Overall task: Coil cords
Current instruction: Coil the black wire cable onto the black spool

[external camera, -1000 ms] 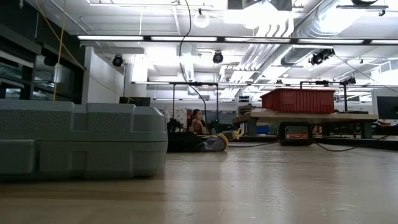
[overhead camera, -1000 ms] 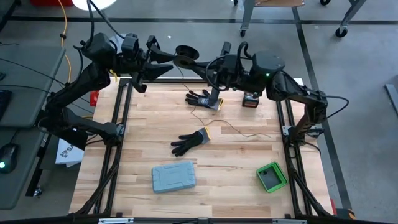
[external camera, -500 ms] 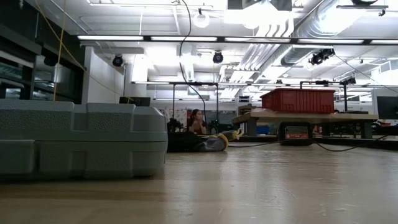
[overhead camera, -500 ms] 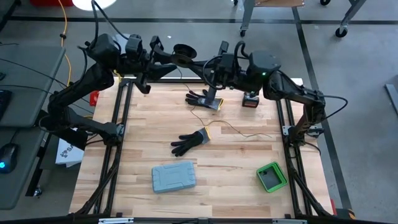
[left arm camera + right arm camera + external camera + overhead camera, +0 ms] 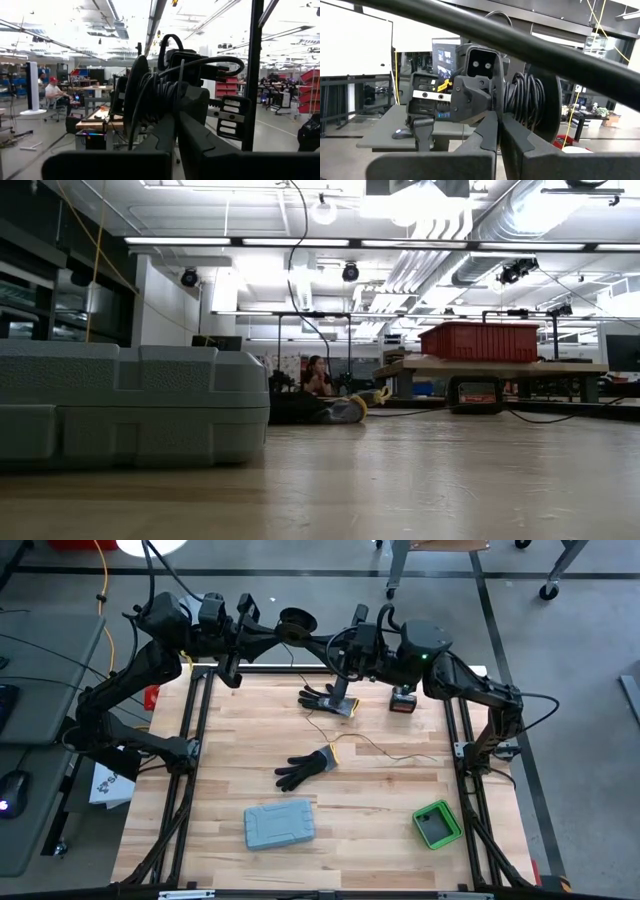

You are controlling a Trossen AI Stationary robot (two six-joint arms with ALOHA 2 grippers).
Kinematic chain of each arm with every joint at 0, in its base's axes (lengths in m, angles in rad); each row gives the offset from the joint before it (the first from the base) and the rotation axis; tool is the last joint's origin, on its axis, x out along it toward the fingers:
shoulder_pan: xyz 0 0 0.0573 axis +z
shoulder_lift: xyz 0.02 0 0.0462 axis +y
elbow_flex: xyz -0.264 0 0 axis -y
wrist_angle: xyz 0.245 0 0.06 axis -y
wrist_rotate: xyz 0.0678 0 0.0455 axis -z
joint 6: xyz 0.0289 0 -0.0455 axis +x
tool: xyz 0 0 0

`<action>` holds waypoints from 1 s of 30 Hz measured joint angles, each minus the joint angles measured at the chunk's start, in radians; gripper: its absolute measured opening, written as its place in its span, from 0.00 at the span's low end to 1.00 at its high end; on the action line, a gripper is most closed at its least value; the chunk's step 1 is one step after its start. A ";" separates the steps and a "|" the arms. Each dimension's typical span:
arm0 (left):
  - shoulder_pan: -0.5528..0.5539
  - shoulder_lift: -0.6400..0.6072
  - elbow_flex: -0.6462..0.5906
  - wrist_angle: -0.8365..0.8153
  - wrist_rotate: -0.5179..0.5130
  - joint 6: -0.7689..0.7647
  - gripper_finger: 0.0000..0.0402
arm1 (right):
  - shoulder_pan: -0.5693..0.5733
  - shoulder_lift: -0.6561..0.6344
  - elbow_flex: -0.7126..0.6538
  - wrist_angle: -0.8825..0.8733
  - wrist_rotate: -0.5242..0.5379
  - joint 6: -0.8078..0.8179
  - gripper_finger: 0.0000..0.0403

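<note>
Cord (image 5: 296, 620), wound on a small black spool, hangs in the air past the far edge of the table (image 5: 400, 790), gripped from both sides. In the left wrist view the cord's turns (image 5: 155, 100) sit right at the tips of that arm's own fingers (image 5: 165, 135), which are pressed together on it. In the right wrist view the same spool (image 5: 527, 107) lies just beyond the tips of the right fingers (image 5: 492, 135), also pressed together, pinching its edge. The left gripper (image 5: 275, 630) comes at the spool from the left and the right gripper (image 5: 322, 638) from the right, their tips nearly meeting at the spool. A thin loose strand (image 5: 375, 748) trails down from there and squiggles across the wood. Below the right fingers a black work glove (image 5: 325, 699) lies near the far edge, a second glove (image 5: 305, 768) mid-table. A grey plastic case (image 5: 279, 824) and a green box (image 5: 437, 824) sit at the near side, a small black-and-red device (image 5: 403, 701) near the right arm. In the low view a person (image 5: 317, 375) sits far off.
</note>
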 joint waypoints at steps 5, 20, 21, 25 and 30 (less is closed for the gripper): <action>0.021 -0.007 0.000 -0.018 -0.001 -0.027 0.01 | 0.000 -0.004 0.000 -0.016 0.049 0.012 0.01; 0.097 -0.029 0.000 0.019 0.097 -0.283 0.00 | -0.026 -0.001 -0.002 -0.333 0.204 0.124 0.52; 0.097 -0.029 0.001 0.041 0.109 -0.305 0.00 | -0.033 0.011 -0.002 -0.316 0.179 0.128 0.53; 0.082 -0.021 0.000 0.096 0.132 -0.386 0.00 | -0.050 0.074 -0.002 -0.237 0.074 0.131 0.53; 0.070 -0.024 0.000 0.127 0.125 -0.409 0.00 | -0.049 0.122 -0.002 -0.138 0.053 0.092 0.54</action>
